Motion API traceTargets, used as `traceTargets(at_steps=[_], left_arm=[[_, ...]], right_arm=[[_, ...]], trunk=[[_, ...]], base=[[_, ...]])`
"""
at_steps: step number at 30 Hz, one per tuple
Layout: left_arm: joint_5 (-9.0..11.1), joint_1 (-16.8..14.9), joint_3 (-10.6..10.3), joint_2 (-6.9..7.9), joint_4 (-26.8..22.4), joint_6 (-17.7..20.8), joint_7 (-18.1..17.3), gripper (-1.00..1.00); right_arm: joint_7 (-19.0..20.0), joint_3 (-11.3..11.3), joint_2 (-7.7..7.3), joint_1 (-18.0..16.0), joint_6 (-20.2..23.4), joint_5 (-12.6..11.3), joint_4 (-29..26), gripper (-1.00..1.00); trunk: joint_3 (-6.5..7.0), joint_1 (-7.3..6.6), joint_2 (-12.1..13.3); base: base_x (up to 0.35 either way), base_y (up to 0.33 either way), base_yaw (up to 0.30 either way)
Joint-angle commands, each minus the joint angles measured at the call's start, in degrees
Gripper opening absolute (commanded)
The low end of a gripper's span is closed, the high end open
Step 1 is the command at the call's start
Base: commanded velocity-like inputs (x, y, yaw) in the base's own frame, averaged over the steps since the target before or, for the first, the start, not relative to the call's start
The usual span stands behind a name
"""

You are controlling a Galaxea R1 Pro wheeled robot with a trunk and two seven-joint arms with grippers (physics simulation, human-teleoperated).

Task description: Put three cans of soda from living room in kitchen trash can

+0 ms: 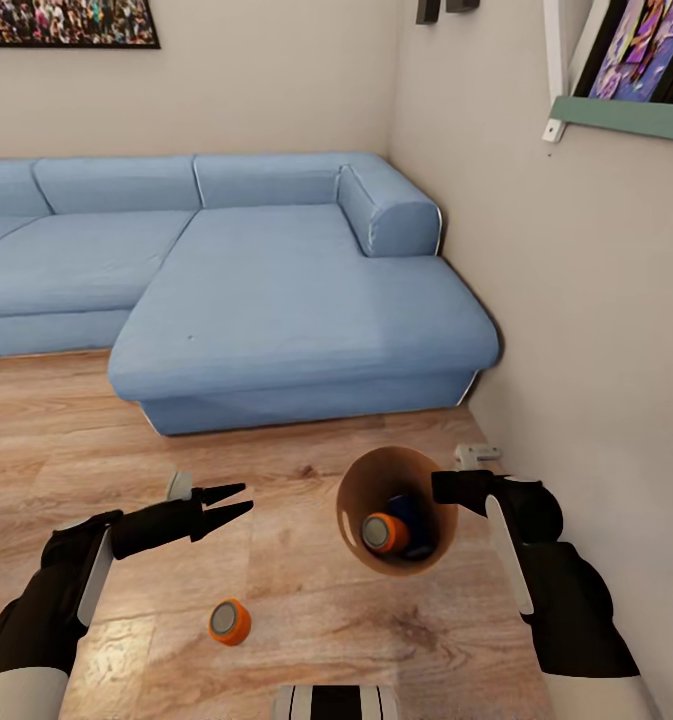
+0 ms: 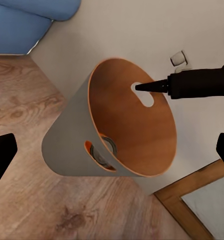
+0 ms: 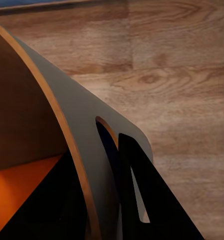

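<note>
Fingers of the right gripper (image 1: 446,487) clamp the tash can (image 1: 361,492) rim, two cans of soda (image 1: 383,533) inside; left gripper (image 1: 234,503) fingers apart, another can (image 1: 230,622) on the floor (image 1: 306,610); kitchen trip remains.

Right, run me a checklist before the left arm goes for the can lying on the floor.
1. Right gripper on the round light-brown wooden bin: ok, the fingers straddle the rim, seen in the right wrist view.
2. Bin attitude: ok, held tilted with its mouth toward the head camera.
3. Bin contents: an orange cylindrical soda can with a silver-grey top lies inside; a second can, dark blue, is there too.
4. Loose orange can: ok, on the wood floor, free of obstacles.
5. Left gripper: ok, open and empty.
6. Left gripper over the loose can: not ok, it is off to one side.
</note>
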Motion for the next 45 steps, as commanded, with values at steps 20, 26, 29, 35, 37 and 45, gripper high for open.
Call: traceTargets(at_steps=[20,26,29,35,37,45], left_arm=[[0.0,0.0,0.0,-0.02,0.0,-0.1,0.1,1.0],[-0.1,0.0,0.0,0.0,0.1,0.0,0.2,1.0],[-0.2,0.0,-0.3,0.0,0.2,0.0,0.3,1.0],[-0.2,0.0,-2.2,0.02,0.4,0.1,2.6,1.0],[-0.1,0.0,-3.2,-0.01,0.4,0.1,6.8,1.0],[0.2,0.0,-4.2,0.06,0.4,0.0,8.4,1.0]], right_arm=[[0.0,-0.1,0.02,0.0,0.0,-1.2,0.0,-1.0],[0.0,-0.1,0.02,0.0,0.0,-1.1,0.0,-1.0],[0.0,-0.1,0.02,0.0,0.0,-1.1,0.0,-1.0],[0.0,-0.1,0.02,0.0,0.0,-1.1,0.0,-1.0],[0.0,-0.1,0.02,0.0,0.0,-1.1,0.0,-1.0],[0.0,-0.1,0.02,0.0,0.0,-1.1,0.0,-1.0]], trunk=[[-1.55,-0.01,0.0],[-1.96,-0.01,0.0],[-2.17,-0.01,0.0],[-2.59,-0.01,0.0],[-2.73,-0.01,0.0],[-3.28,-0.01,0.0]], base=[[0.0,0.0,0.154],[0.0,0.0,0.208],[0.0,0.0,0.208],[0.0,0.0,0.208],[0.0,0.0,0.208],[0.0,0.0,0.208]])
